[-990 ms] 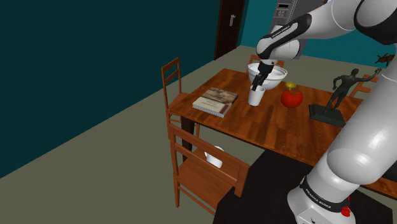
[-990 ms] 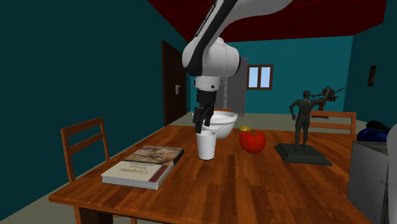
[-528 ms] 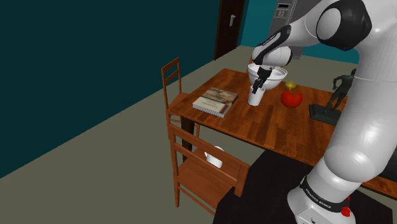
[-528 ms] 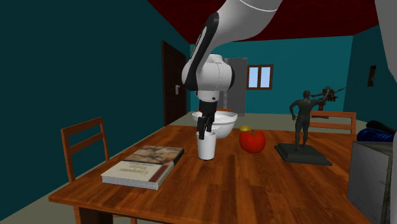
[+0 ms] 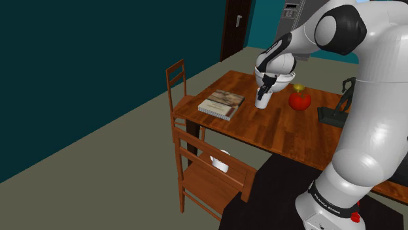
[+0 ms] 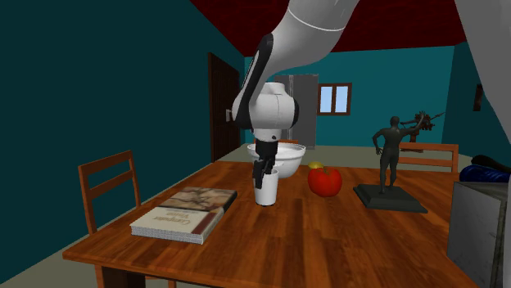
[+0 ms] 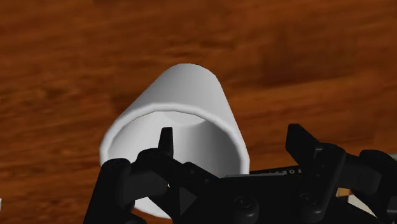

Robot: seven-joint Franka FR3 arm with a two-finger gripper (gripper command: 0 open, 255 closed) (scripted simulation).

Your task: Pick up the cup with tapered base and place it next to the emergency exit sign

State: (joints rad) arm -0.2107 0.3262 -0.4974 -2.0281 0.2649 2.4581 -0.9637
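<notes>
A plain white cup stands upright on the wooden table, narrowing toward its base. My black gripper points down at its rim, open. In the wrist view the cup lies right under the gripper. One finger reaches inside the cup's mouth and the other finger stands outside the wall. Neither presses on the cup.
A white bowl sits just behind the cup. A red fruit-like object, a dark statue and a book share the table. Wooden chairs stand around it.
The gripper has come down from above the cup to its rim, and the arm's upper links have swung toward the shoulder view's left. The cup has not moved.
</notes>
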